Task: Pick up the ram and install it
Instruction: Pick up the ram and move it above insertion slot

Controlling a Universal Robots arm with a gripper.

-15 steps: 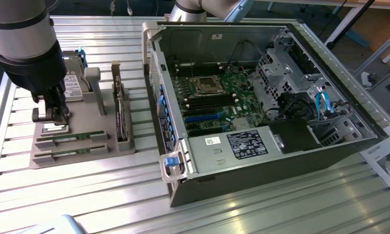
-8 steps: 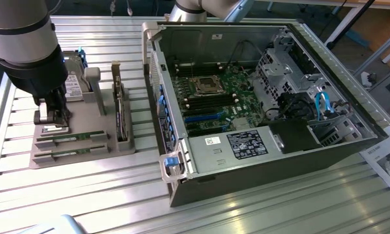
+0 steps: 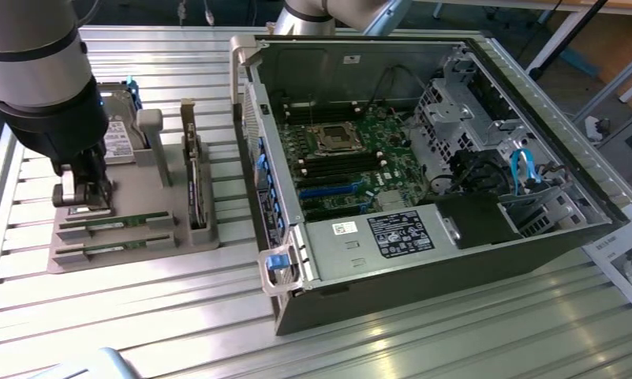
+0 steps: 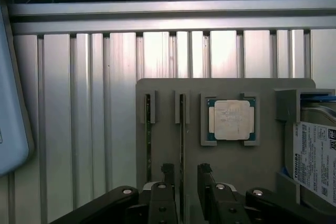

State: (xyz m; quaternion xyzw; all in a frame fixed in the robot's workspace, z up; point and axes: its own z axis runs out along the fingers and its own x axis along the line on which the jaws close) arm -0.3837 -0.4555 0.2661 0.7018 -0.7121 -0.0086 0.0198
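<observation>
Two slim green ram strips stand on edge in slots of a grey holder tray (image 3: 136, 197): one (image 3: 116, 223) (image 4: 182, 145) nearer the square silver processor chip (image 4: 231, 119), the other (image 3: 110, 249) (image 4: 148, 145) beside it. My gripper (image 3: 81, 197) (image 4: 186, 174) hangs low over the tray, open. Its dark fingertips (image 4: 168, 172) stand on either side of the nearer ram strip, with a gap left around it. The open computer case (image 3: 526, 110) lies to the exterior view's right, its green motherboard (image 3: 342, 158) exposed.
A silver hard drive with a white label (image 3: 121, 134) (image 4: 315, 161) stands at the tray's far end. A long card (image 3: 196, 189) stands upright in the tray beside the case. A pale blue object (image 4: 10, 103) lies on the ribbed metal table (image 3: 136, 316).
</observation>
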